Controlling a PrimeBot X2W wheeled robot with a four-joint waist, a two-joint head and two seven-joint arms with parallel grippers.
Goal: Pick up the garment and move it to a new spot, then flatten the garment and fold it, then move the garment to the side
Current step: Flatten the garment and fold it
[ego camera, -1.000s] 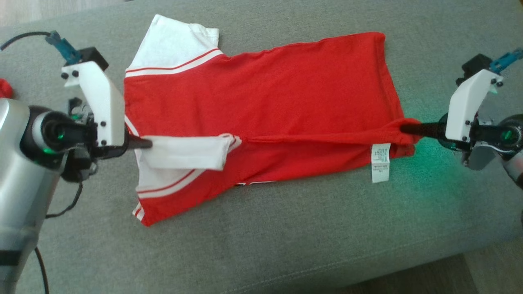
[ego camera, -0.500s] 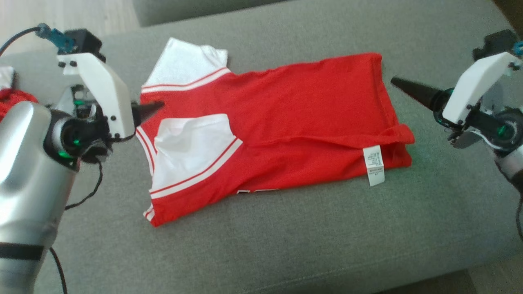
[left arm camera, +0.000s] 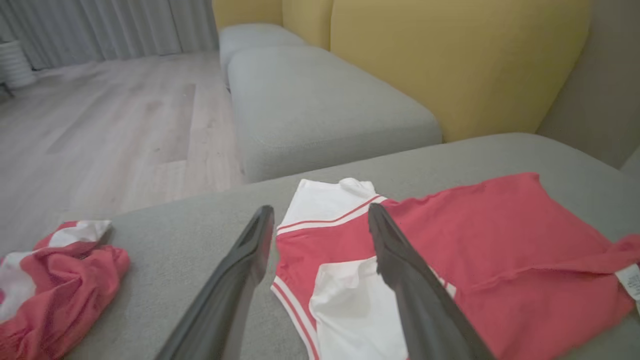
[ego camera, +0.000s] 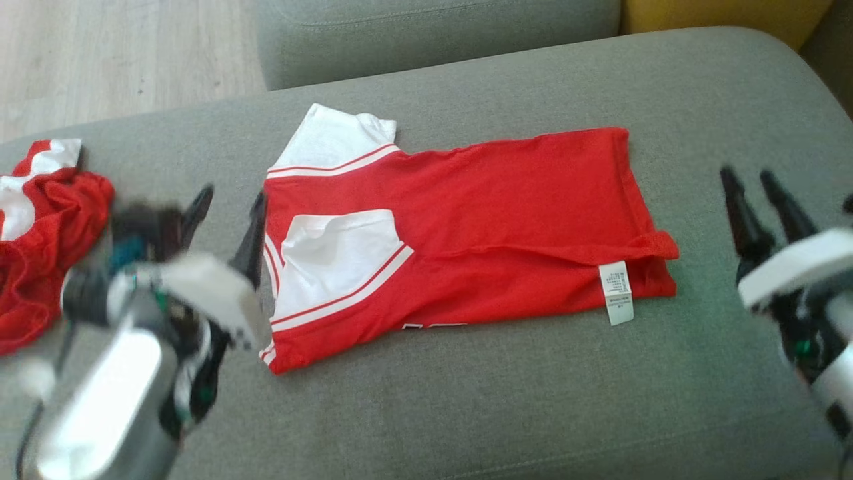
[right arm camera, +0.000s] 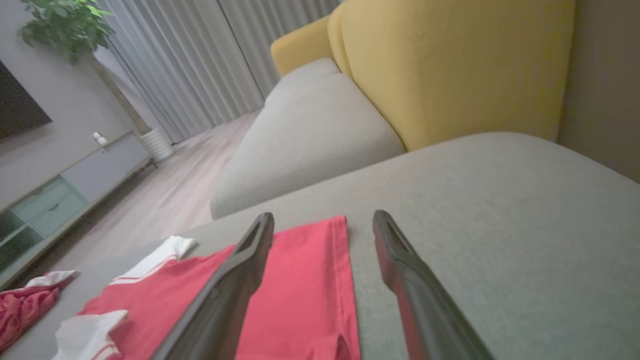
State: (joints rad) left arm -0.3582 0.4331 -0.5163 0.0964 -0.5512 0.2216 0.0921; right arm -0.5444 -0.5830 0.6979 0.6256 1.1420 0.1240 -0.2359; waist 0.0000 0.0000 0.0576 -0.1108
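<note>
Both jaws let go of garment [ego camera: 480, 200] — opened, pulled clear.

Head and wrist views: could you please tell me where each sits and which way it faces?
Head view: on the head, looking down at the red shirt on the sofa seat; left gripper, right gripper.
Left wrist view: on that wrist, facing the shirt's sleeve end; own fingers.
Right wrist view: on that wrist, facing the shirt's hem end; own fingers.
All share the shirt.
</note>
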